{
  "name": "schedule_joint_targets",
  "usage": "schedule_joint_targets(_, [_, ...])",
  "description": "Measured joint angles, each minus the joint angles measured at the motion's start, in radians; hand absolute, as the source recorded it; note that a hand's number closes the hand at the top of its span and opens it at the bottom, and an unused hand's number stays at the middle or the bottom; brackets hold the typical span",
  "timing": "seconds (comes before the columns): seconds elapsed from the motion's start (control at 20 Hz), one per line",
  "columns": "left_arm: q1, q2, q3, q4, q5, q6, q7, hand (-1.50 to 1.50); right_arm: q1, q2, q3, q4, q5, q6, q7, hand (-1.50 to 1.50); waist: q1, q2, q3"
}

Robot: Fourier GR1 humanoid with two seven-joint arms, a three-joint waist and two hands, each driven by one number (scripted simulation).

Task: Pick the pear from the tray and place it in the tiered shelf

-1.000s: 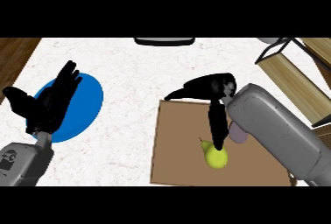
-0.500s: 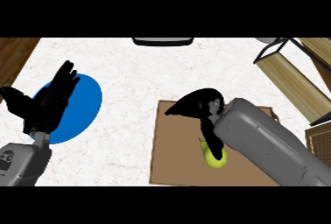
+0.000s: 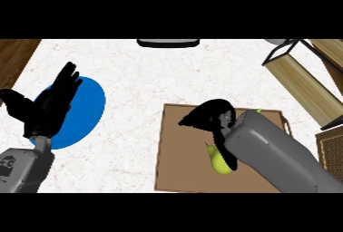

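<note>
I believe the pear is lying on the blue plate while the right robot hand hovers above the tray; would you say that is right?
Not quite. The head view shows the pear lying on the brown tray, partly hidden by the right hand's thumb, not on the blue plate. The right robot hand is indeed above the tray.

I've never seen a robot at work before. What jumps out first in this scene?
The yellow-green pear on the brown tray at lower right, slightly hidden by the right hand's thumb above it. At left, the left hand rests open over a bright blue plate. The wooden tiered shelf stands at upper right.
</note>
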Motion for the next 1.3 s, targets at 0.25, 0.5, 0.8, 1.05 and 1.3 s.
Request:
schedule_joint_targets(0.25, [0.007,-0.012,0.022,-0.022,-0.014,-0.018,0.02,0.0,0.059,-0.002,0.004,-0.017,0.095,0.006,-0.049,-1.5,0.0,0.0,0.0])
schedule_joint_targets(0.5, [0.003,-0.036,0.038,-0.027,-0.041,-0.024,0.036,0.0,0.112,-0.006,-0.01,-0.007,0.189,-0.003,-0.126,-1.5,0.001,0.0,0.0])
schedule_joint_targets(0.8, [0.01,-0.059,0.061,-0.037,-0.061,-0.046,0.041,0.0,0.164,0.012,-0.008,0.021,0.3,-0.032,-0.201,-1.5,0.003,0.001,0.0])
schedule_joint_targets(1.05, [0.005,-0.081,0.076,-0.033,-0.09,-0.055,0.046,0.0,0.189,0.04,-0.022,0.072,0.381,-0.045,-0.255,-1.5,0.002,0.001,0.0])
schedule_joint_targets(1.3, [-0.007,-0.092,0.091,-0.028,-0.107,-0.065,0.057,0.0,0.238,0.073,-0.021,0.078,0.441,-0.056,-0.265,-1.5,-0.002,-0.004,-0.002])
